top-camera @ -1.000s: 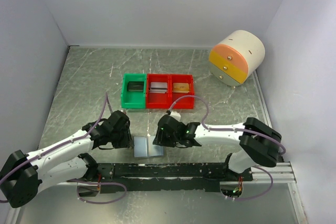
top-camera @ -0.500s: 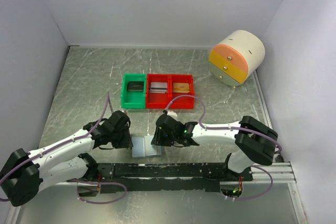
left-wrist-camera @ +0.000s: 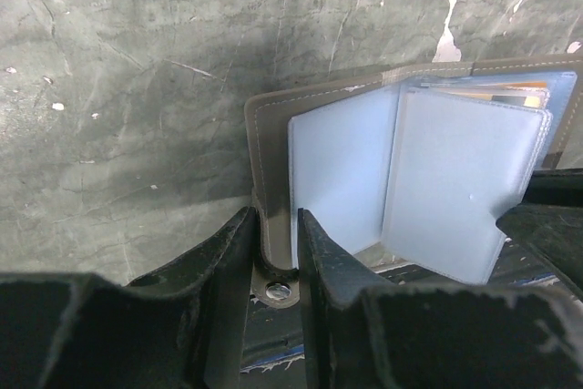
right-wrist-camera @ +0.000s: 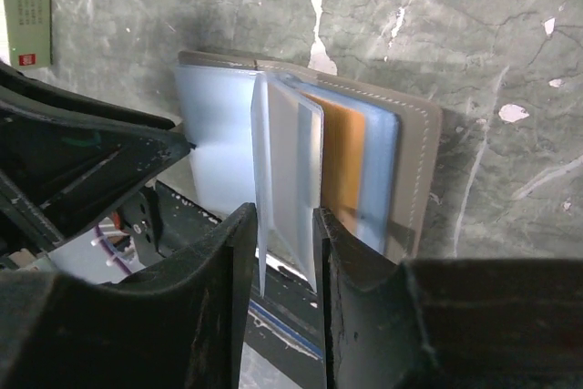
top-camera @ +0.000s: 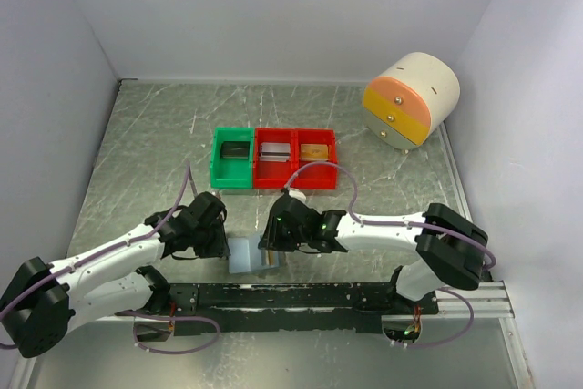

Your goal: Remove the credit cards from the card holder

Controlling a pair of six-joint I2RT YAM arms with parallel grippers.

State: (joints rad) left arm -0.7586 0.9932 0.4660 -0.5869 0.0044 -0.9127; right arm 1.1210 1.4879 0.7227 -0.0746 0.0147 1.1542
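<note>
The card holder [top-camera: 246, 260] lies open near the table's front edge, between my two grippers. In the left wrist view my left gripper [left-wrist-camera: 275, 220] is shut on the edge of its grey cover [left-wrist-camera: 269, 134], next to a metal snap. Pale blue pockets [left-wrist-camera: 342, 170] fan out to the right of it. In the right wrist view my right gripper [right-wrist-camera: 284, 216] is shut on a few upright pocket leaves [right-wrist-camera: 290, 161]. Behind them an orange credit card [right-wrist-camera: 342, 161] shows inside a pocket against the grey cover [right-wrist-camera: 421, 170]. From above, the left gripper [top-camera: 226, 245] and right gripper [top-camera: 271, 241] flank the holder.
A green bin [top-camera: 232, 159] and two red bins [top-camera: 273, 159] [top-camera: 317, 157] stand in a row mid-table. A round drawer unit [top-camera: 410, 99] sits at the back right. The bins lie beyond the holder. The black base rail [top-camera: 301, 296] runs just in front.
Both grippers have closed down onto the holder. The right one has raised some pocket leaves, and the holder has shifted slightly left.
</note>
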